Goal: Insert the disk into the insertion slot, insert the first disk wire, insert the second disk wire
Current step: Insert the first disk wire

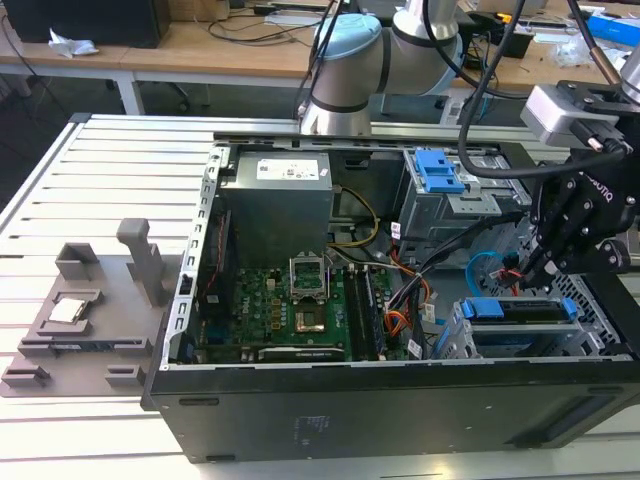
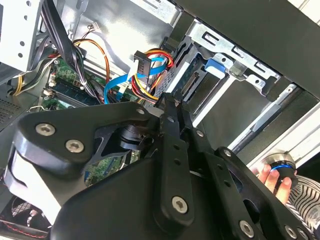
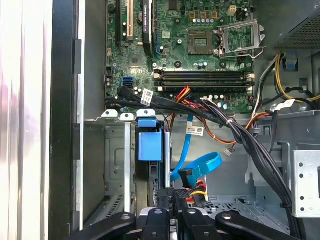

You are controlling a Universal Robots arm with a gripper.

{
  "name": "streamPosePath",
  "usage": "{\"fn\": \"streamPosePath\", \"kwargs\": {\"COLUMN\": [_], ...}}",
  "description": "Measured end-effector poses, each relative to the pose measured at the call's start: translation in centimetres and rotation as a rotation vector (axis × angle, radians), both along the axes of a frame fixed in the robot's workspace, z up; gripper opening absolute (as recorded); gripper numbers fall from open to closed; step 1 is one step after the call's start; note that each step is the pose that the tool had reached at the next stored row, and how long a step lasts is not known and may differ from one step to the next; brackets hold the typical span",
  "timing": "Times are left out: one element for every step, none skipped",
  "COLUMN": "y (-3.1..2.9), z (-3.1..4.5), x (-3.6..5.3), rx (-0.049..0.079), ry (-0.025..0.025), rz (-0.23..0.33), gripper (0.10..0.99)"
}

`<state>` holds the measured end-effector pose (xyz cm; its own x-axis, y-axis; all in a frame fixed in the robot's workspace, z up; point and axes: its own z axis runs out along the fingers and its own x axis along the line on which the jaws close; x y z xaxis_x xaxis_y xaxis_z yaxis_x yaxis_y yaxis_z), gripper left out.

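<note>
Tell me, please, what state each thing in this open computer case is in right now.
disk: seated in the insertion slot, blue carrier end facing out.
insertion slot: filled by the disk.
first disk wire: apparently unplugged.
second disk wire: curled in a loop, end not plugged in.
gripper: closed on one of the wire ends.
CPU socket: load plate flipped open.
computer case: side open.

Slatted grey metal bench (image 1: 120, 150), ribs running lengthwise. Open black computer case (image 1: 400, 410) lies on its side directly on the bench, right under the pincer (image 1: 528, 272). Grey fixture plate (image 1: 80, 335) with upright holders (image 1: 145, 260) lies flat on the bench, well apart from the pincer, just beside the case's far end.
</note>
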<state>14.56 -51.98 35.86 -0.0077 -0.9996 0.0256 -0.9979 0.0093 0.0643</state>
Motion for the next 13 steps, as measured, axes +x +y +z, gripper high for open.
{"fn": "streamPosePath", "kwargs": {"y": [0.0, 0.0, 0.0, 0.0, 0.0, 0.0, 0.0, -0.01, -0.09, -0.19, -0.33, -0.46, -0.61], "z": [0.0, 0.0, 0.0, 0.0, 0.0, 0.0, 0.0, 0.0, 0.0, 0.0, 0.0, 0.0, 0.0], "x": [0.0, 0.0, 0.0, 0.0, 0.0, 0.0, 0.0, 0.0, 0.01, 0.01, 0.01, 0.02, 0.02], "rx": [0.0, 0.0, 0.0, -0.001, -0.001, -0.001, -0.001, -0.001, -0.001, -0.001, -0.001, -0.001, -0.001], "ry": [0.0, 0.0, 0.0, 0.0, 0.0, 0.0, 0.0, 0.0, 0.0, 0.0, 0.0, 0.0, 0.0], "rz": [0.0, 0.0, 0.0, 0.0, 0.0, 0.0, 0.0, 0.0, 0.0, 0.0, 0.0, 0.0, 0.0], "gripper": [0.165, 0.165, 0.165, 0.165, 0.165, 0.165, 0.165, 0.165, 0.165, 0.165, 0.165, 0.165, 0.165]}}
